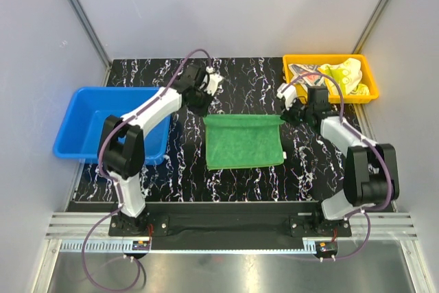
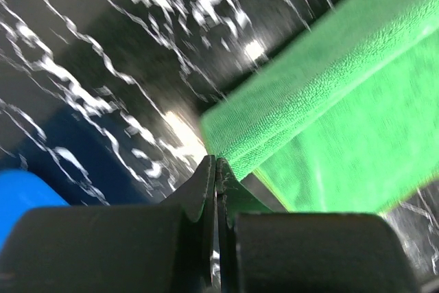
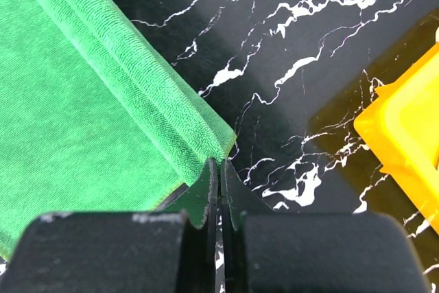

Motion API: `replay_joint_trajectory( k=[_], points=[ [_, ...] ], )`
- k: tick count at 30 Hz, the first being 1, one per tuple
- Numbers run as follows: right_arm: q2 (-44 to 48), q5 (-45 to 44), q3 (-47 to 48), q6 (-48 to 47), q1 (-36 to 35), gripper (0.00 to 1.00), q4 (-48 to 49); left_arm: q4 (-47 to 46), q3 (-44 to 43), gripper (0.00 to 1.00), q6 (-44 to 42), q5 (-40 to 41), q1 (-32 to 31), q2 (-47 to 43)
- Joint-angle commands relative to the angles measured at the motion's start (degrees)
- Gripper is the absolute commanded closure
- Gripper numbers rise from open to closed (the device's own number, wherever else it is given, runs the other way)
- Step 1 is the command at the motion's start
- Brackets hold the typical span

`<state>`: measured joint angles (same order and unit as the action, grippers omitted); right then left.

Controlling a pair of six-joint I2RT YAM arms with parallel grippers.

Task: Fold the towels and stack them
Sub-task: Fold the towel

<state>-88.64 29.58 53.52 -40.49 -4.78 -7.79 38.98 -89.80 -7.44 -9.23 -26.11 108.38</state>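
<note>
Towel (image 1: 243, 143) pinched: left hand (image 1: 204, 112), right hand (image 1: 284, 119).

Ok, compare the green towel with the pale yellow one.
The green towel is plain, the pale yellow towel printed. The green towel hangs from the grippers, the pale yellow towel lies crumpled in the yellow tray. The left gripper and right gripper pinch the green towel, not the pale yellow towel. Both are cloth.

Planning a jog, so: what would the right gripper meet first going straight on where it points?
The green towel: its corner lies right at the right gripper's shut tips, seemingly pinched. Past that, the black marbled table, depth unclear.
</note>
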Motion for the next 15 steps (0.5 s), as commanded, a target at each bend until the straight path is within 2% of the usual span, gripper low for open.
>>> replay_joint_trajectory(
  k=[1, 15],
  points=[
    [5.8, -1.5, -3.1, -1.8, -0.2, 1.00, 4.2, -2.8, 3.6, 1.00, 1.1, 3.5, -1.0, -7.3],
    [22.0, -6.4, -15.6, 3.6, -5.0, 1.00, 0.7, -3.0, 18.6, 1.00, 4.6, 6.1, -8.0, -18.9]
  ],
)
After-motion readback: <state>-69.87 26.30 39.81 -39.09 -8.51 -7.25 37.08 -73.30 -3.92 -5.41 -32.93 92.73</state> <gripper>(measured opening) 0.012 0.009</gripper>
